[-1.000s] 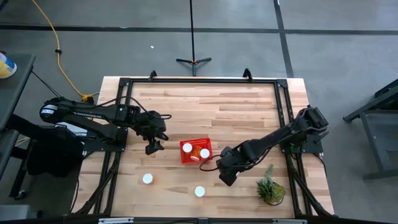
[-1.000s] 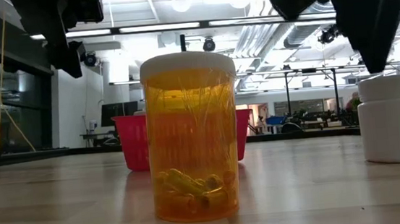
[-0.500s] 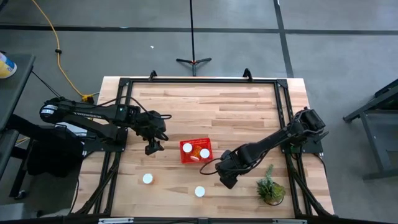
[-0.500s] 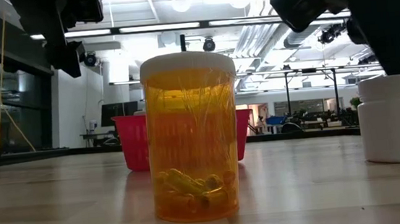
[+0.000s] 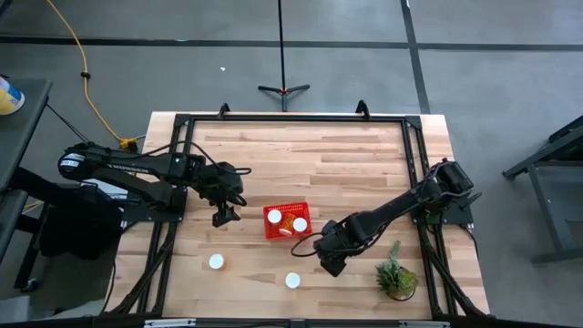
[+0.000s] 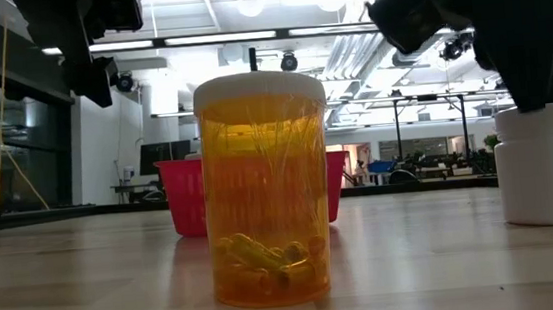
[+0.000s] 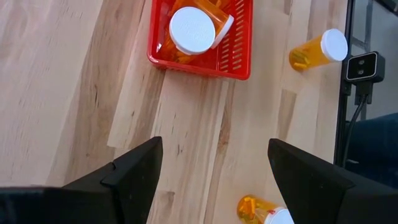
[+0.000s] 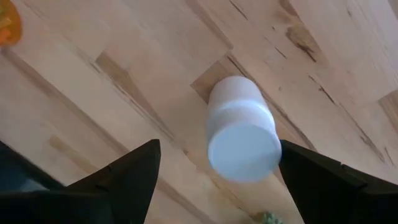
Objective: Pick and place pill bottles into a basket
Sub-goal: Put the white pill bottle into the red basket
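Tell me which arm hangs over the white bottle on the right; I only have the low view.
Observer: The right arm. From above, the right gripper sits between the basket and the potted plant, hiding that white bottle.
Operator: Are its fingers on the bottle?
Observer: No. Its wrist view shows them open, one on either side of the bottle and apart from it.
Operator: Anything in the basket?
Observer: From above, two white caps show inside it.
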Controlling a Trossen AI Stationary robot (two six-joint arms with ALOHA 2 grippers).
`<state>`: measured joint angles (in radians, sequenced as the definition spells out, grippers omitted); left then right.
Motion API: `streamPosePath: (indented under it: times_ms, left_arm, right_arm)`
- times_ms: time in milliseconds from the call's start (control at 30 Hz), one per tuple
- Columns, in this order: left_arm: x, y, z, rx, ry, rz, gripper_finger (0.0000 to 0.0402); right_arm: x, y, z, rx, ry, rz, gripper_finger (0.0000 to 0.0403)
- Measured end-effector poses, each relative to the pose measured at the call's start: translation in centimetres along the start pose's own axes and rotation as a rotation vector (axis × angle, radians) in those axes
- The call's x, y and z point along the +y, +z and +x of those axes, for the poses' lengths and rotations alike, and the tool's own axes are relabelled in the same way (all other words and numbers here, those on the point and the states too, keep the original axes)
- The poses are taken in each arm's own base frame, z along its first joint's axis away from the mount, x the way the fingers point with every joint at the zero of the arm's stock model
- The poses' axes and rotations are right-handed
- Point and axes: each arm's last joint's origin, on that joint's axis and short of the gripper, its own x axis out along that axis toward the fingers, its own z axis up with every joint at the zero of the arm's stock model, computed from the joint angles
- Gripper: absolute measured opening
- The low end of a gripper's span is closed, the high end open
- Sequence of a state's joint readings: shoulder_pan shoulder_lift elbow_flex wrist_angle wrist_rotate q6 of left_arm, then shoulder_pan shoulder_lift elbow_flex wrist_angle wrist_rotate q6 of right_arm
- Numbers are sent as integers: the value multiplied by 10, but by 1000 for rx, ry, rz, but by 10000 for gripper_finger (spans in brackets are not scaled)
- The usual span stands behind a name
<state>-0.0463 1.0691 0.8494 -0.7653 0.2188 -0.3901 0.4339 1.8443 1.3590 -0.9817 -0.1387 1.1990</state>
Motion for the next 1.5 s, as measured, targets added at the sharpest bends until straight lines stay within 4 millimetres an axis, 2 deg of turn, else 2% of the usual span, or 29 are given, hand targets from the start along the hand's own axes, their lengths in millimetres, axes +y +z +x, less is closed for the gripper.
streamPosePath:
  times_ms: [200,1133,1267,1500]
  left_arm:
    - [0,0,0,0,0,-7,325]
    - [0,0,0,4,-4,-12,325]
    - [0,0,0,6,-9,-12,325]
    - [0,0,0,8,-13,-12,325]
  right_arm:
    - [2,3,10,11,-11,-15,312]
    - [0,2,10,16,-43,-20,312]
    - [-1,1,10,25,-44,-22,300]
    - [-1,1,10,25,-45,-29,254]
